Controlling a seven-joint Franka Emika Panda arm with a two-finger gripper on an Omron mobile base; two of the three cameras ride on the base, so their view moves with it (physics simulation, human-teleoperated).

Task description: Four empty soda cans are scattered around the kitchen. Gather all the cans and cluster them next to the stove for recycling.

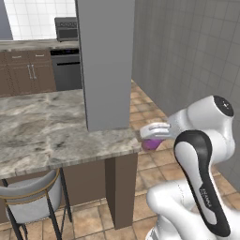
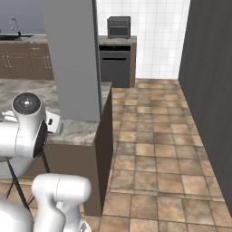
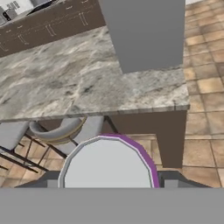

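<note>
- Centre right of the left base frame: our end effector (image 1: 152, 140) grasps a pink-purple soda can (image 1: 151, 144), off the marble counter's (image 1: 51, 126) corner.
- Hand view: can top, lower centre.

We see a pink-purple cylindrical soda can (image 3: 109, 162) with a pale grey top, a grey-veined marble island counter (image 1: 42, 131), and terracotta-brown floor tiles (image 2: 154, 136).
</note>
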